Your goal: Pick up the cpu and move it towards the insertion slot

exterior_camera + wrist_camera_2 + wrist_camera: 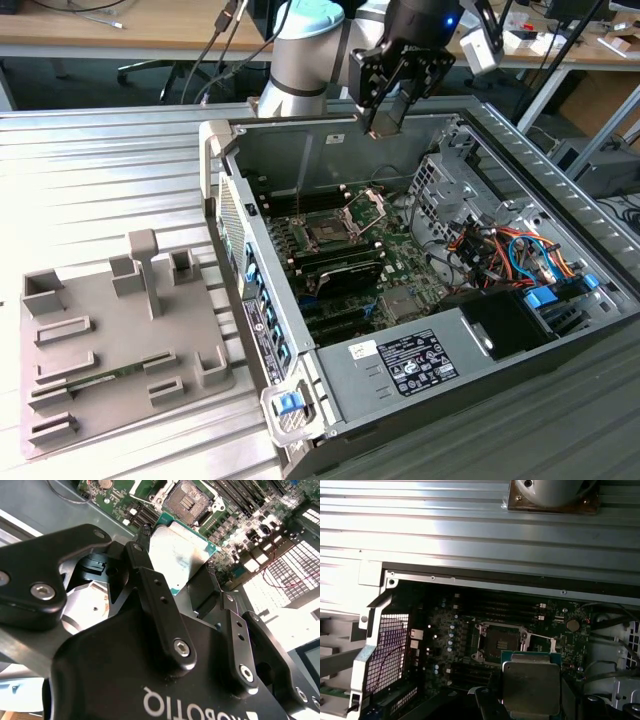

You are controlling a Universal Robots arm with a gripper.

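At the left of the exterior view a grey tray (pixel 110 345) lies on the ribbed counter (pixel 90 180); right of it stands the open computer case (pixel 420 290), the insertion slot (pixel 328 233) near the frame's middle; at upper centre the pincer (pixel 385 120) hangs above the case, clamped on the cpu (pixel 175 555), which sits just beside the slot in both wrist views.

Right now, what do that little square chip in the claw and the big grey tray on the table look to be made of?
The cpu, held in the gripper, looks like a dull silver metal lid on a green circuit-board base, going by its brushed sheen and green rim. The grey tray seems matte plastic, perhaps printed: flat, uniform grey, no shine.
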